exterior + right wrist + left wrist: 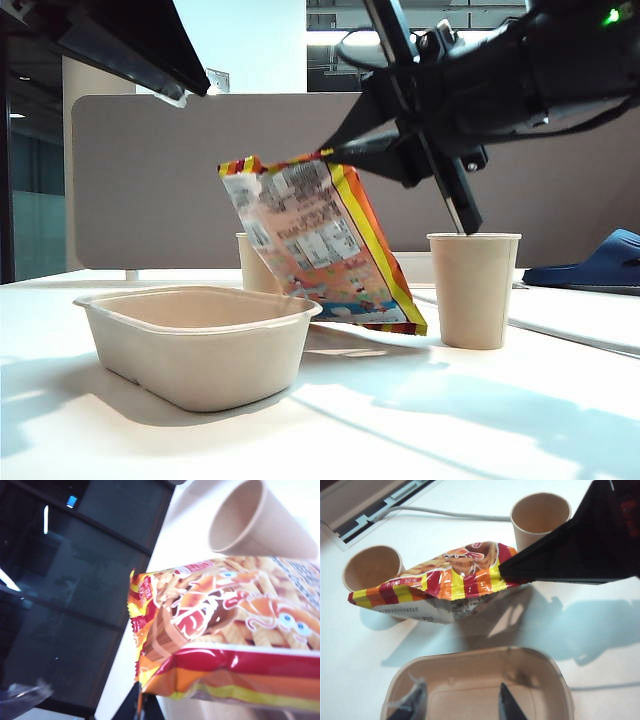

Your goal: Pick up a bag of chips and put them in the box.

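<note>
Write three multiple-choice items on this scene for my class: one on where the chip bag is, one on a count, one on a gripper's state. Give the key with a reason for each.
1. Where is the bag?
A. lying flat in the box
B. hanging tilted from the right gripper, beside the box
C. standing inside a cup

2. How many paper cups are on the table?
A. one
B. two
C. four

3. What state is the left gripper in?
A. open, holding nothing, above the box
B. shut on the bag
C. shut on a cup

Key:
1 B: the right gripper pinches the bag's top edge, and its lower corner reaches down by the table next to the box.
2 B: the left wrist view shows two cups, one each side of the bag.
3 A: its fingers stand apart over the box with nothing between them.
</note>
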Available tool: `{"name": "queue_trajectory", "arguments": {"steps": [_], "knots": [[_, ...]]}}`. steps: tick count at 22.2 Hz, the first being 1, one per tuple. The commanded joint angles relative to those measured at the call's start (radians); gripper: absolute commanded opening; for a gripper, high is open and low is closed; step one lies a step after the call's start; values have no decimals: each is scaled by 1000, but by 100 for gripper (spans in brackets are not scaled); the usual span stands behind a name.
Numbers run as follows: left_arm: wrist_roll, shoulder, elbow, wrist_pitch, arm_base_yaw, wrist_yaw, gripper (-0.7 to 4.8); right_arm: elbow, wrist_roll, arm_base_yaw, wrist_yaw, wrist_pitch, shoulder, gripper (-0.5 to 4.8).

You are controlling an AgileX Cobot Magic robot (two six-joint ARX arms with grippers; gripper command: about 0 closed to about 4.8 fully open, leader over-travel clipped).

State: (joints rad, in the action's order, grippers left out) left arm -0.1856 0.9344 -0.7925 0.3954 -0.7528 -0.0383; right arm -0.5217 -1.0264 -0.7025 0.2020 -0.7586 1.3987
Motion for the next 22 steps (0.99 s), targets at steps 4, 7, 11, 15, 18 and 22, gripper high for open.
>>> {"name": "queue_trajectory", "arguments": {"steps": [4, 7, 11, 15, 18, 22], "knots": [[-95, -7, -3, 94, 2, -15, 306, -3, 6, -2, 64, -12, -47, -1], [-92, -16, -4, 105, 2, -54, 306, -3, 6, -2, 89, -9, -69, -1], [-68, -46, -4, 108, 2, -82, 305, -3, 6, -1, 95, -10, -103, -1], [-63, -70, -4, 118, 2, -72, 305, -9, 6, 17, 150, -55, -120, -1], [-71, -82, -4, 125, 2, -50, 305, -10, -2, 29, 187, -90, -135, -1], [-101, -113, -4, 126, 29, -43, 305, -10, -2, 30, 249, -90, -180, -1]]}}
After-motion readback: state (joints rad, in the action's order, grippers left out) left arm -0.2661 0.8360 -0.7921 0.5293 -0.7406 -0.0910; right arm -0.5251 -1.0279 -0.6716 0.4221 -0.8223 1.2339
